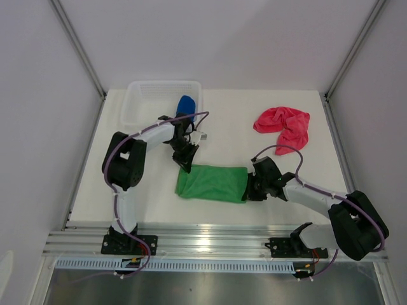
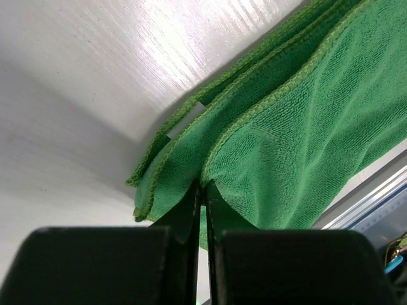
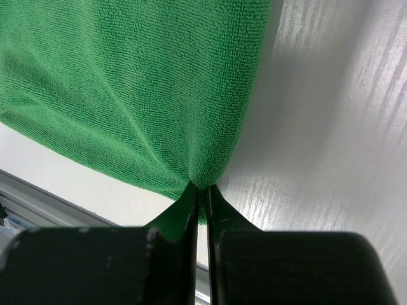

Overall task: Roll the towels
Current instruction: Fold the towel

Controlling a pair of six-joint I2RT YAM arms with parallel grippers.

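Observation:
A bright green towel (image 1: 213, 182) lies folded in a flat band at the table's middle front. My left gripper (image 1: 186, 166) is shut on its far-left corner (image 2: 202, 184), where several stitched layers (image 2: 165, 168) show. My right gripper (image 1: 249, 192) is shut on the towel's right end, the fabric pinched between the fingertips (image 3: 202, 185). The royal blue towel (image 1: 185, 104) sits rolled inside the white basket (image 1: 143, 101) at the back left. The pink-red towel (image 1: 284, 124) lies crumpled at the back right, away from both grippers.
The white mesh basket stands close behind the left arm's wrist. An aluminium rail (image 1: 210, 238) runs along the table's near edge. White walls and metal corner posts (image 1: 79, 47) enclose the table on three sides.

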